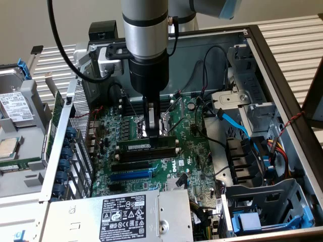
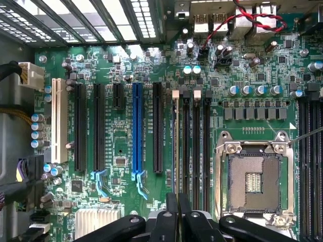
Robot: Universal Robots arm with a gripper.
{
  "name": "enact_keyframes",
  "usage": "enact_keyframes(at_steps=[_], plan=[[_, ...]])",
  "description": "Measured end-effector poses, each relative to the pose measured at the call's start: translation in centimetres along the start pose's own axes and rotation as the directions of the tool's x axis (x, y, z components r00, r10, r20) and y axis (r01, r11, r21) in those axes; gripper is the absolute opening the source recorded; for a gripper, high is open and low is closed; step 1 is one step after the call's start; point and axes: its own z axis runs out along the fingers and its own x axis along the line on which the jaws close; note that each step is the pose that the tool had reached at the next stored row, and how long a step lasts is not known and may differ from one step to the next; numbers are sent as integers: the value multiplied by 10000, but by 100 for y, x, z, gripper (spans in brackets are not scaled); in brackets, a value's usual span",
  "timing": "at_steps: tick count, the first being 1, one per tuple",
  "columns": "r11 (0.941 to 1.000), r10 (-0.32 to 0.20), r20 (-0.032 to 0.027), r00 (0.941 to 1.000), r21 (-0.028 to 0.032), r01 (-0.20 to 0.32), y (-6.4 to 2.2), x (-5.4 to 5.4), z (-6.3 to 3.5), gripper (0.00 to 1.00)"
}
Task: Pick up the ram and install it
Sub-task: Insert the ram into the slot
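Note:
The ram, a long dark-green stick with a pale label, stands on edge over the black memory slots of the motherboard, beside the processor socket. My gripper comes straight down on it, fingers shut on its upper edge near the middle. In the wrist view the ram shows edge-on as a thin line running away from my gripper, in line with the slot nearest the blue slot. I cannot tell whether it is seated or just above the slot.
Free black memory slots lie between the ram and the socket. A white slot sits further off. The power supply, a blue cable, drive cage and case walls hem the board in.

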Motion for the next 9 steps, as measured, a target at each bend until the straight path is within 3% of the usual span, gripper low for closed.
enact_keyframes(at_steps=[9], plan=[[10000, 0, -1, 10000, -1, 0, 9, -1, 16, 13]])
